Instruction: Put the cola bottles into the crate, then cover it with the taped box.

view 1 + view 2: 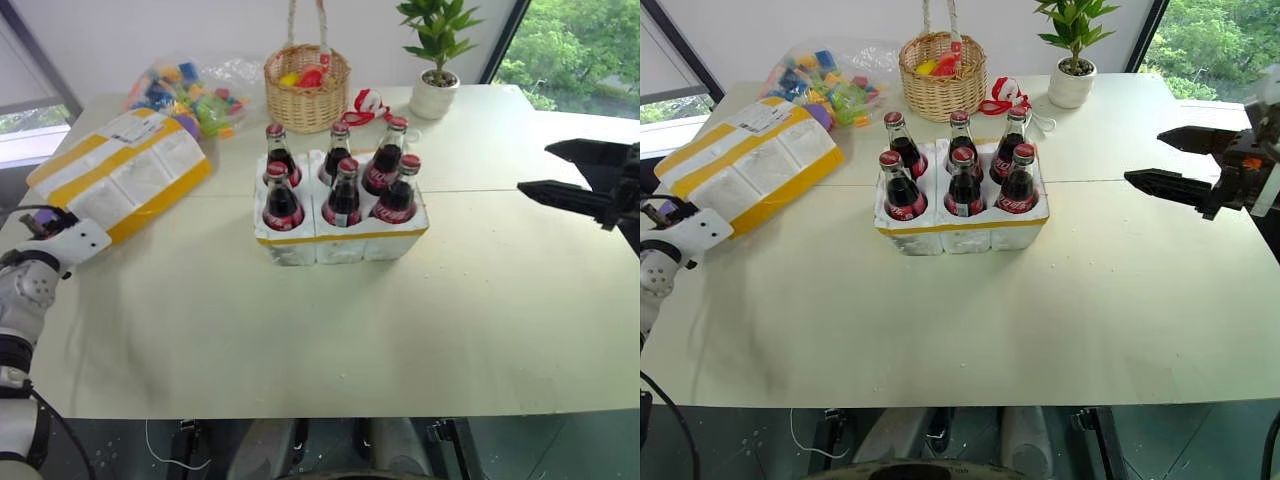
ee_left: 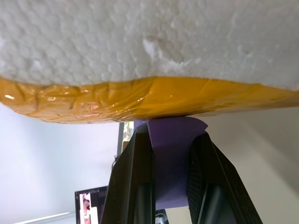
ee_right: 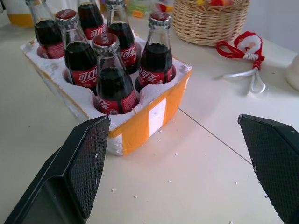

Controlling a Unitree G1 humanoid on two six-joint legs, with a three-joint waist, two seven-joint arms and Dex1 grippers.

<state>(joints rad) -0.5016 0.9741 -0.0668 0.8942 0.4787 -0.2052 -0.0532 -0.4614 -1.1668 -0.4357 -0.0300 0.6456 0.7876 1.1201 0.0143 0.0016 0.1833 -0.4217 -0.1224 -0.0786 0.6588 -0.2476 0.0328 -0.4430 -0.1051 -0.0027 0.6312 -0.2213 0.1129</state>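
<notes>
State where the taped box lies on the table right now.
In the left eye view the taped box lies at the table's far-left, just left of the crate, beside the bag of toys.

cola bottles (image 1: pixel 345 180): 6 | crate (image 1: pixel 340 240): 1 | taped box (image 1: pixel 125 170): 1 | wicker basket (image 1: pixel 306 88): 1 | potted plant (image 1: pixel 437 60): 1

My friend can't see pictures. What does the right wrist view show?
Six cola bottles stand in a white crate with a yellow band, on a pale table. The open right end effector frames the view. Behind are a wicker basket and a red-and-white toy.
</notes>
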